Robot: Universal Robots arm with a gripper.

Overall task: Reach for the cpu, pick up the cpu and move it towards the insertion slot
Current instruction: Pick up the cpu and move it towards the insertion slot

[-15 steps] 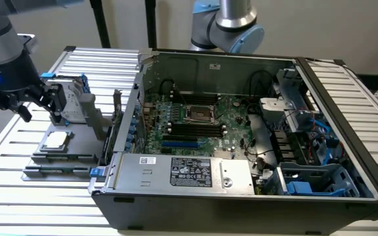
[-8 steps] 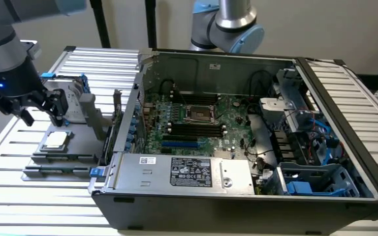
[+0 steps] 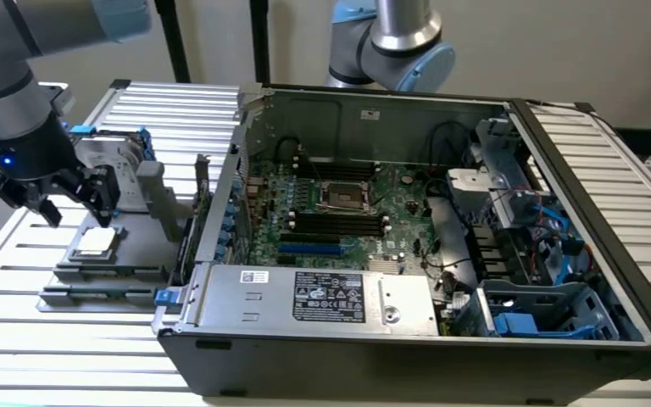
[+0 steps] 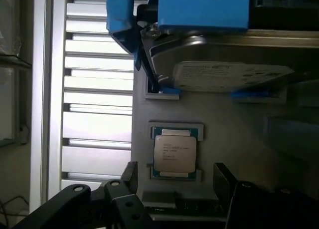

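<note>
The slatted metal desk (image 3: 65, 356) carries an open computer case (image 3: 416, 360) across its middle and towards the exterior view's right. The case lies on its side with the panel off, probably so the motherboard (image 3: 410, 191) faces upward and can be reached from above. Along the case's near wall sits the power supply (image 3: 325, 297). Its black label bears rows of white print and marks that are too fine to read.

Near the desk's edge on the exterior view's left stands a grey fixture (image 3: 99, 275). An upright hard drive (image 4: 224, 74) in a blue bracket stands at its far end, with a white sticker whose text cannot be made out. The arm (image 3: 14, 119) hangs its jaws directly over this fixture, spread wide and holding nothing. In the wrist view one dark fingertip (image 4: 130, 171) stands to each side of the chip's position, apart from it.

The cpu (image 3: 95, 242) rests flat in a shallow recess of the fixture, silver lid up (image 4: 174, 155). The recess seems meant to keep its edges square to the jaws. The lid carries several lines of etched print, which are illegible.

The insertion slot (image 3: 345, 196), with its shiny frame around a dark centre, sits mid-motherboard, well apart from the chip.
</note>
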